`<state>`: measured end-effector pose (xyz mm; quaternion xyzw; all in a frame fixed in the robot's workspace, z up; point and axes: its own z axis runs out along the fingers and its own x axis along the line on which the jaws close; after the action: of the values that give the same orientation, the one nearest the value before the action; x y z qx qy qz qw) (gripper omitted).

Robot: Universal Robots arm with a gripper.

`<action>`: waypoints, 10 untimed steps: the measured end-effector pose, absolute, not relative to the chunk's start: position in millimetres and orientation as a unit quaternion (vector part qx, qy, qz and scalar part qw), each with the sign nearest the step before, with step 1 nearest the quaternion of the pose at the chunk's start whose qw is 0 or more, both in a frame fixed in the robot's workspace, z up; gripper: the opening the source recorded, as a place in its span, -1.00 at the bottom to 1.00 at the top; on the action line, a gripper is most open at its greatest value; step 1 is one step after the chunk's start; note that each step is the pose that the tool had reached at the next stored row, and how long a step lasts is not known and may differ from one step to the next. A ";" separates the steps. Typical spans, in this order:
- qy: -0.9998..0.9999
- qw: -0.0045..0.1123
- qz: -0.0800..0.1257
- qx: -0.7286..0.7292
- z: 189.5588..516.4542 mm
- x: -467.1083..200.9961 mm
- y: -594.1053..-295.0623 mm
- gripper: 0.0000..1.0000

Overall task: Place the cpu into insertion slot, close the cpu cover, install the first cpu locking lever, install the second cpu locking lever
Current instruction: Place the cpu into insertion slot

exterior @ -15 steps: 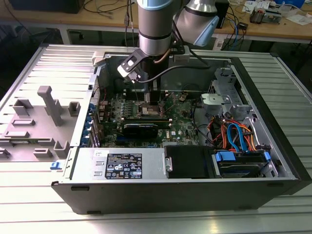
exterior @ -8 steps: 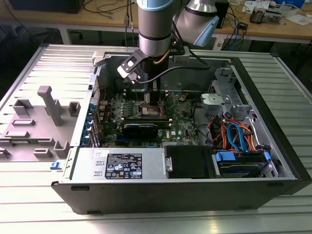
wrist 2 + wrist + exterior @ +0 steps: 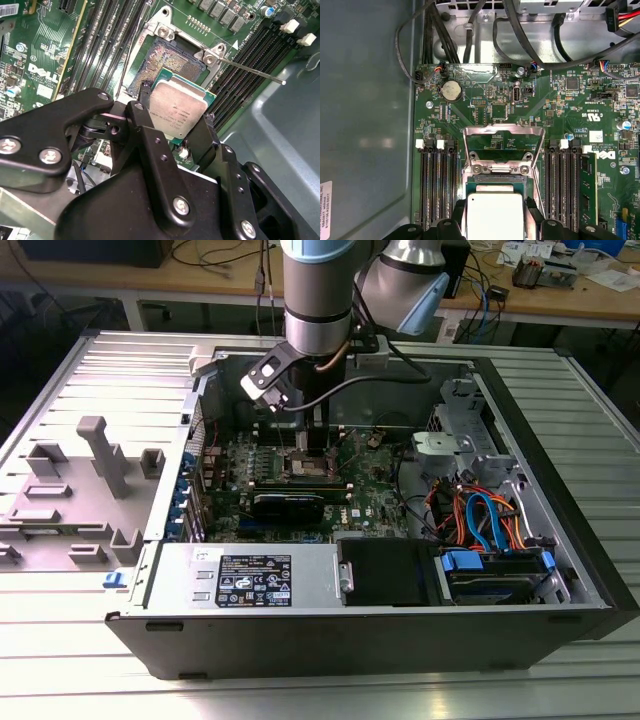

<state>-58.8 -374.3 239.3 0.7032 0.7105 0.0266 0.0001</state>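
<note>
Ribbed metal table [image 3: 60,660] carries an open computer case [image 3: 350,635] directly below the gripper [image 3: 312,448]; grey fixture blocks [image 3: 100,455] stand toward the exterior view's left of it.

- The chip [image 3: 177,115] is showing silver-grey, edged green.
- The motherboard [image 3: 485,100] is showing green.
- The gripper [image 3: 176,104] is showing black.
- The cables [image 3: 478,518] are showing orange and blue.

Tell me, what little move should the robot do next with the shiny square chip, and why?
Probably ease the cpu straight down, slowly. The gripper is shut on it over the insertion slot, whose bare contacts show past the chip's edge in the second wrist view. The cpu cover stands open in the first wrist view, so nothing seems to block the way.
</note>
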 end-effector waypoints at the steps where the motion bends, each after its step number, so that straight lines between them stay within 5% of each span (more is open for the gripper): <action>1: 0.711 0.000 0.027 0.703 239.1 -58.8 -374.2 0.08; 10: 0.711 0.003 0.024 0.703 224.6 -58.9 -374.2 0.08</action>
<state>-58.9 -374.2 224.6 0.7026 0.7112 0.0237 0.0029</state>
